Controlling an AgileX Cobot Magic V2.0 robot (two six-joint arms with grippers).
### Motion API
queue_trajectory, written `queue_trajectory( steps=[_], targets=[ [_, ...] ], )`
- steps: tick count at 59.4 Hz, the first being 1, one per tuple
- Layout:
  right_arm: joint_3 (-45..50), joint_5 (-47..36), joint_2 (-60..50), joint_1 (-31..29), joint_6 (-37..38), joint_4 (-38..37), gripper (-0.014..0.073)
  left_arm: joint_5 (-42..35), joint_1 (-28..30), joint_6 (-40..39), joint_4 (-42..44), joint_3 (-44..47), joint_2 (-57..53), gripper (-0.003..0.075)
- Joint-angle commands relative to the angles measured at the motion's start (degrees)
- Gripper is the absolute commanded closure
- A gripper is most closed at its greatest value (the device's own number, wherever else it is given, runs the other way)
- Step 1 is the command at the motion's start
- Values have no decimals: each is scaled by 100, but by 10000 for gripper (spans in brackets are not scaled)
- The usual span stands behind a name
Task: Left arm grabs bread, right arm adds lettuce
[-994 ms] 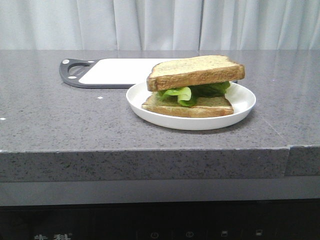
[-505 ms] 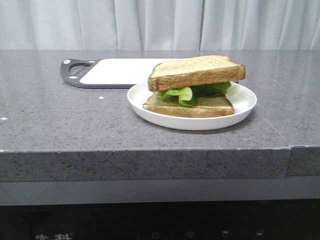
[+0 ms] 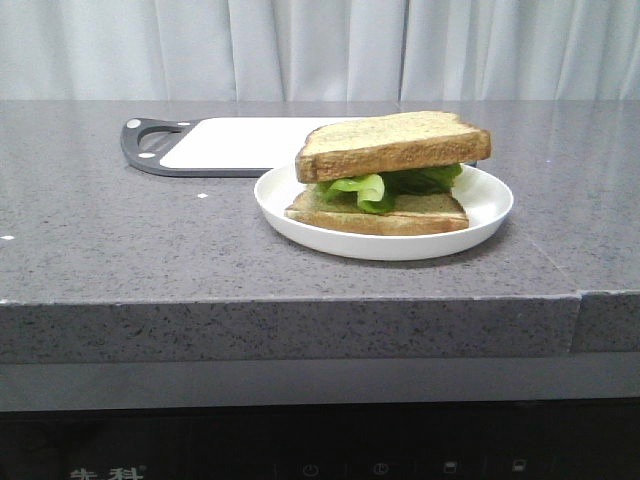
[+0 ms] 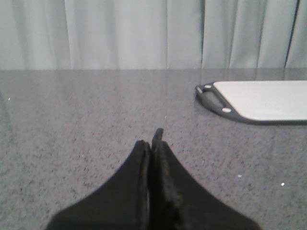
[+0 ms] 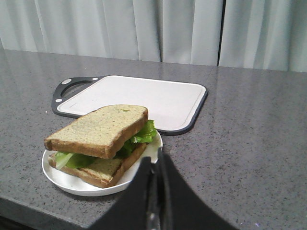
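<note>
A grey speckled stone counter (image 3: 120,250) is stretching across the scene, with pale pleated curtains (image 3: 320,48) hanging behind it. A white cutting board (image 3: 235,142) with a dark rim and a handle loop at its left end is lying flat toward the back of the counter, just behind a round white plate (image 3: 485,205). The plate is sitting near the counter's front edge, right of centre in the front view, and is carrying a finished sandwich. The bottom slice (image 3: 425,213) is lying flat on the plate; the lettuce (image 3: 365,188) is resting on it, its ruffled green leaves spilling out toward the front and the left. The bread (image 3: 392,144) is sitting on top of the lettuce, tilted, with its left end dipping lower than its right; no hole is showing on its face from these angles. Neither arm is appearing in the front view. In the left wrist view, the left gripper (image 4: 152,143) is hovering over bare counter with its two black fingers pressed together and nothing between them, the cutting board lying well apart from it. In the right wrist view, the right gripper (image 5: 154,162) is likewise closed and empty, its tips sitting near the plate's rim and clear of the sandwich.
</note>
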Motion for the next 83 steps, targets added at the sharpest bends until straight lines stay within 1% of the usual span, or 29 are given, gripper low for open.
queue_trajectory(
  steps=[1, 4, 7, 12, 64, 69, 76, 83],
  targets=[
    [-160, -466, 45, -47, -13, 35, 652, -535, 74, -67, -104, 85, -117, 741],
    [-160, -466, 45, -47, -13, 35, 652, -692, 78, -67, -104, 231, -116, 741],
    [-160, -466, 45, -47, -13, 35, 652, -551, 78, -67, -104, 229, -116, 741],
    [-155, -466, 45, -47, -13, 35, 652, -660, 78, -67, -132, 229, -116, 741],
    [-155, -456, 45, -47, -13, 35, 652, -647, 78, -67, -132, 229, -116, 741],
    [-94, -547, 45, -47, -13, 28, 652, -647, 78, -67, -132, 229, -116, 741],
    [168, -915, -23, -196, 158, -367, 652, -647, 78, -67, -132, 229, -116, 741],
    [633, -1135, -314, -603, 727, -735, 652, -647, 78, -67, -132, 229, -116, 741]
  ],
)
